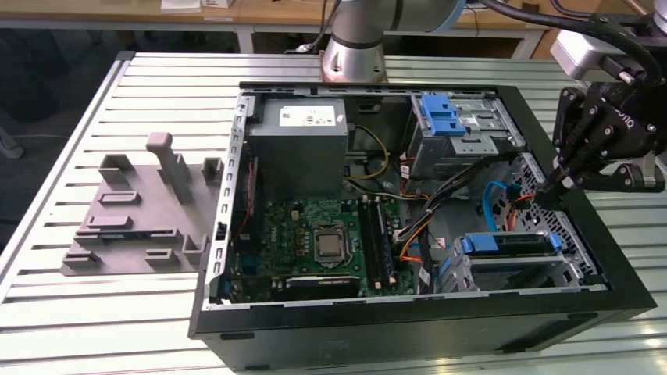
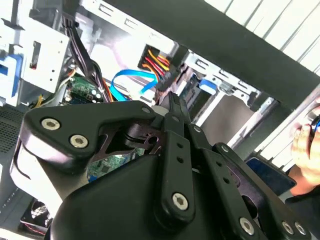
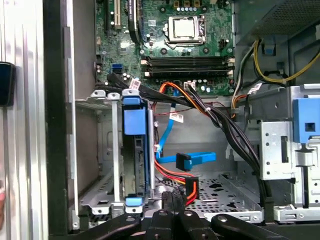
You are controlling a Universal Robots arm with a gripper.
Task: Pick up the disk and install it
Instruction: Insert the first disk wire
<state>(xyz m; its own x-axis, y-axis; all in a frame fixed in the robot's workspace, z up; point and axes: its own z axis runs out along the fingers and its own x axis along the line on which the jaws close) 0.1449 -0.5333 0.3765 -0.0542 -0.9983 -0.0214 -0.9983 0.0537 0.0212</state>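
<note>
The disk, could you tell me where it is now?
The disk sits in the drive cage at the case's near corner on the exterior view's right, close to the gripper.

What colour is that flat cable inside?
The flat cable is blue; first wrist view shows it best.

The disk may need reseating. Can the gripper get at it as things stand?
Probably yes: the disk sits in its open-topped cage, and the gripper hovers close beside it, though cables crowd the gap.
</note>
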